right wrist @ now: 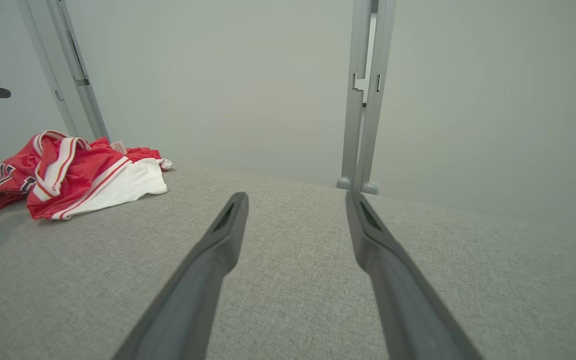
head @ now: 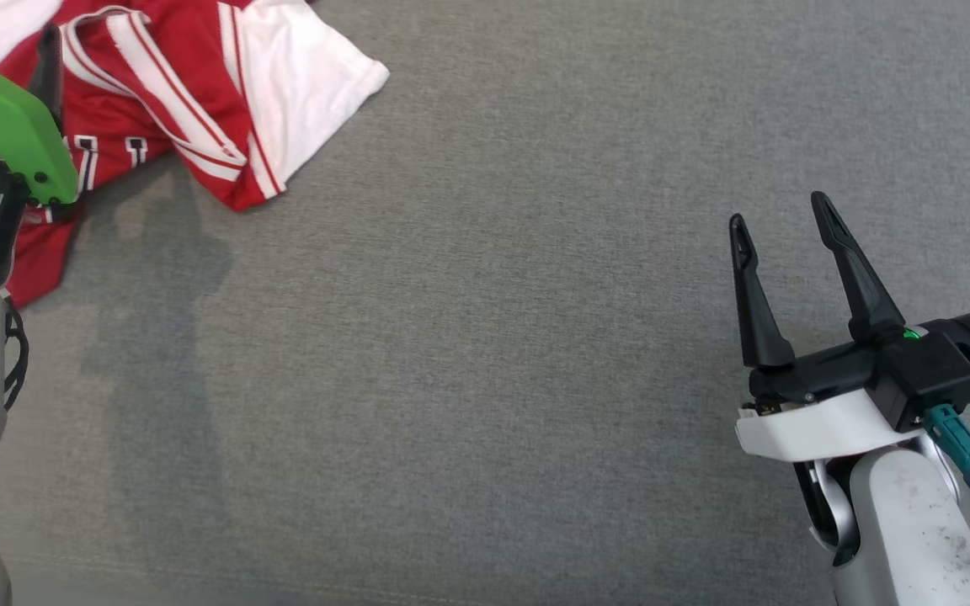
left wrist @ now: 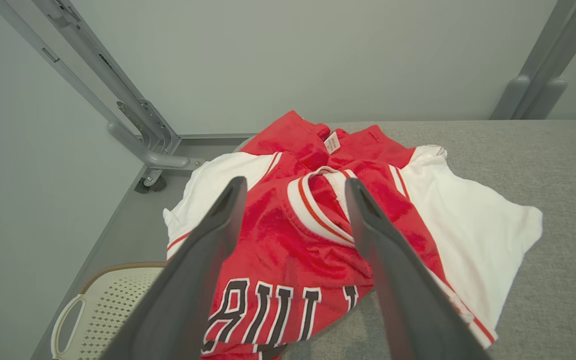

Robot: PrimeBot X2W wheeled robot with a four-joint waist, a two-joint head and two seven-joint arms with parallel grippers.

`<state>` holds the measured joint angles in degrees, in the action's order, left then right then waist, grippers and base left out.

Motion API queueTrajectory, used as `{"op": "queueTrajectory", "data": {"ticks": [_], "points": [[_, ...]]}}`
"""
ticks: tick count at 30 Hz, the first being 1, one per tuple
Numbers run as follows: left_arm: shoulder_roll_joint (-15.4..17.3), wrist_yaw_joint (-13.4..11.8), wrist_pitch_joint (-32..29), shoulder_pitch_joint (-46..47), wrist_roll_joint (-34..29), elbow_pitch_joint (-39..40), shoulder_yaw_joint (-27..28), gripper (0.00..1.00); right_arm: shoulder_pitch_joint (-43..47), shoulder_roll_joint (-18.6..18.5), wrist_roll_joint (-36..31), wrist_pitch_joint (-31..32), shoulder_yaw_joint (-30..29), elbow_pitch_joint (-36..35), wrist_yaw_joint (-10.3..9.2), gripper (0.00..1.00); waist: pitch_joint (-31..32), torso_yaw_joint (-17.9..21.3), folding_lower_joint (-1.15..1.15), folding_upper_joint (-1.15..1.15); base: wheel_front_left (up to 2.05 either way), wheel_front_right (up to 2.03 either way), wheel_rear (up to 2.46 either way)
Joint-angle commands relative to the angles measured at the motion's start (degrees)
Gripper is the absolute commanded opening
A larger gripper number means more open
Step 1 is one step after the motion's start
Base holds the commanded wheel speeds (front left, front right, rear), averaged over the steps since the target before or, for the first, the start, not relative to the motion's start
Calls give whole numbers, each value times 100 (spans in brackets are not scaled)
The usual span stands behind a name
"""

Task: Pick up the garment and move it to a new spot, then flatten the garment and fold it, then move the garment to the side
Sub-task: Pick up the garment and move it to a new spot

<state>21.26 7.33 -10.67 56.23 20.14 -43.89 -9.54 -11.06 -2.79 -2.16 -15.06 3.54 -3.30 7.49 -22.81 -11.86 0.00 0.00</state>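
Head view, lower right: right gripper (head: 778,210) has its jaws spread wide with nothing between them, over bare grey fabric surface (head: 485,353).

Left edge: left arm with green cover (head: 5,126) reaches toward the upper left corner.

Left wrist view: left gripper (left wrist: 295,182) is also spread wide and holds nothing. Its fingers frame the striped collar of the garment (left wrist: 288,240). Contact with the cloth cannot be told.

The garment is a red and white jersey with dark lettering. It lies crumpled at the upper left of the head view, one white sleeve spread toward the centre.

Left wrist view, lower left: perforated pale basket (left wrist: 113,305) sits below the surface edge.

Farthest: grey metal posts (right wrist: 365,100) against a plain wall (right wrist: 468,100).
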Motion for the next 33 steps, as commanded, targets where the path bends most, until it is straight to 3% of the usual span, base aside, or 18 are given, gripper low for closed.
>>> {"op": "queueTrajectory", "data": {"ticks": [1,13,14,15,17,24,33], "points": [[54,16,-25,92,50,-140,-6,100,-100,-18,-40,-18,-3,-50,1,100,-520,489,0,0,0,0,0],[-98,13,-73,228,407,-1161,35,100,-132,-18,-73,-18,18,-60,1,100,-756,568,0,0,0,0,0],[-106,13,-49,234,415,-1211,27,74,-131,-18,-71,-18,18,-51,1,100,-752,563,0,0,0,0,0],[-108,-5,2,246,415,-1269,25,38,-127,-18,-69,-17,20,-36,1,100,-743,556,0,0,0,0,0],[-89,-51,168,274,386,-1338,23,0,-137,-18,-57,-18,10,3,1,100,-698,536,0,0,0,0,0],[66,-85,763,330,266,-1500,-34,0,-104,-18,84,-18,38,141,1,100,-205,521,0,0,0,0,0],[191,-76,1613,553,-99,-1219,-424,0,228,-17,406,-18,-92,341,1,100,873,544,0,0,0,0,0]]}}
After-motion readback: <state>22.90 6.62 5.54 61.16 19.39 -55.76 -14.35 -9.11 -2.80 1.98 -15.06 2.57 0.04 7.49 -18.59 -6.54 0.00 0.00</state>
